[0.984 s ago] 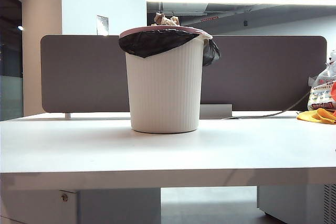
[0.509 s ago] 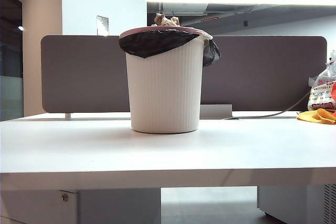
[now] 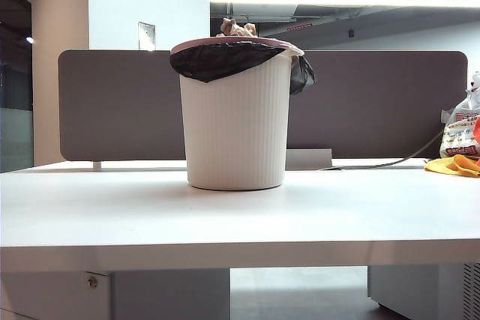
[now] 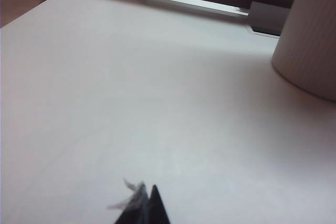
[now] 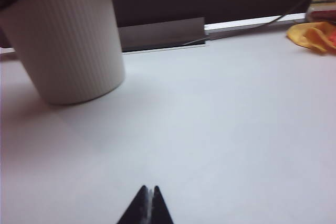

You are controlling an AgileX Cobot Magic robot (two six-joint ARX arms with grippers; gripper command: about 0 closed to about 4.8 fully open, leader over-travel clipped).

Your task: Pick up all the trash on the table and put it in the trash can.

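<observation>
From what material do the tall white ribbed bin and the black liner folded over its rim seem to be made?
The tall white ribbed bin looks like moulded plastic with a matte finish: even vertical ribs, smooth uniform wall. The black liner looks like thin plastic film, slightly glossy: it creases and hangs loosely over the rim. Both grippers, left and right, are shut low over the table, apart from the bin.

Only the top of the crumpled tan-brown paper trash (image 3: 237,28) pokes above the rim of the tall white ribbed plastic trash can (image 3: 235,125); how many wads sit inside, can't tell. Right of the can, the printed plastic bag (image 3: 461,129) and yellow cloth (image 3: 454,165) are cut off by the exterior picture's edge. Neither arm shows there. Wrist views catch just the pressed-together dark tips of the left gripper (image 4: 145,209) (a blurry pale shred clings there) and right gripper (image 5: 149,208).
</observation>
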